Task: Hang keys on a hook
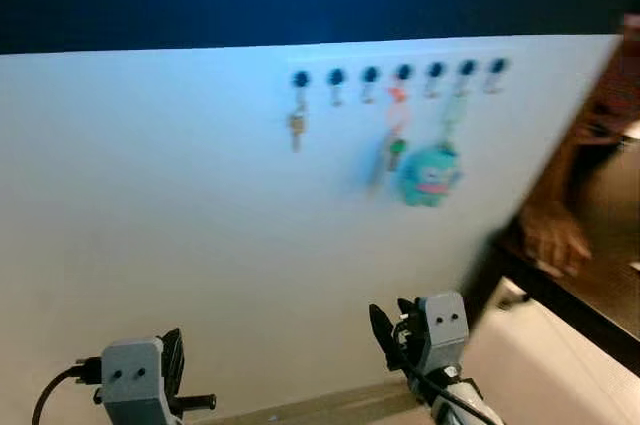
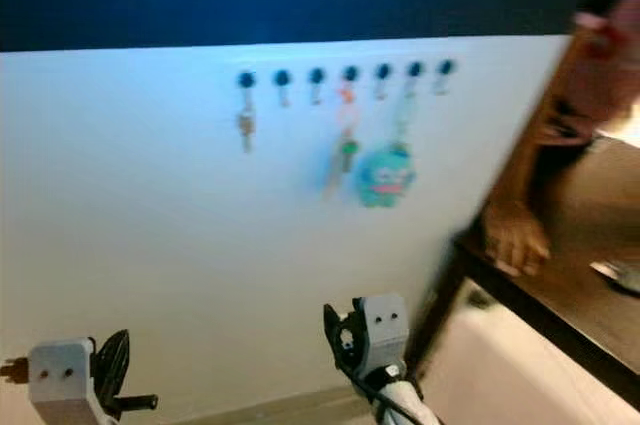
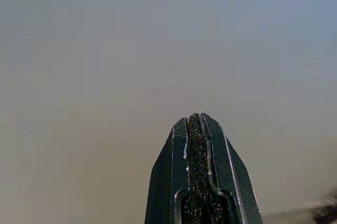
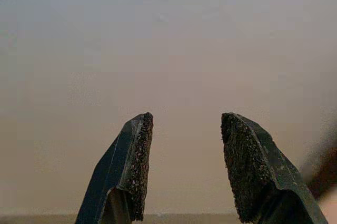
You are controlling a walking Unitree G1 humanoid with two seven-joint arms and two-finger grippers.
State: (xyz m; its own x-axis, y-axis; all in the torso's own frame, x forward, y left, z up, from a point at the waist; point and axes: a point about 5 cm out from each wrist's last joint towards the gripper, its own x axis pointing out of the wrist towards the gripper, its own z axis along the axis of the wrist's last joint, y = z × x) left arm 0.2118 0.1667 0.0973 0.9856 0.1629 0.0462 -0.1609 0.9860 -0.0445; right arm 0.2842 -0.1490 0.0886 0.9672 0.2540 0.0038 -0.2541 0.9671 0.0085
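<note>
On the wall ahead, keys [image 1: 297, 126] hang from the first hook [image 1: 301, 79] of a row.
I see my left gripper [image 3: 197, 129] with jaws pressed together, empty; right gripper [image 4: 184, 150] with jaws wide, empty, both low. Keys look light, stiff, likely slippery metal and prone to swing; I'd pinch the ring, not the blades. A plush charm [image 1: 430, 175] hangs nearby; a person's hand [image 1: 553, 235] rests on the desk [image 1: 600, 320].

— What does the left wrist camera take in?
— The left gripper [image 3: 197, 121], its two black fingers [image 3: 221, 171] pressed flat together, rough pads meeting in one seam, nothing between them.
— And past the tips?
— A plain pale wall [image 3: 131, 50], bluish toward one side, warmer beige toward the other.
— Anything else?
— A small dark blur [image 3: 326, 214] at a corner, too vague to identify.
</note>
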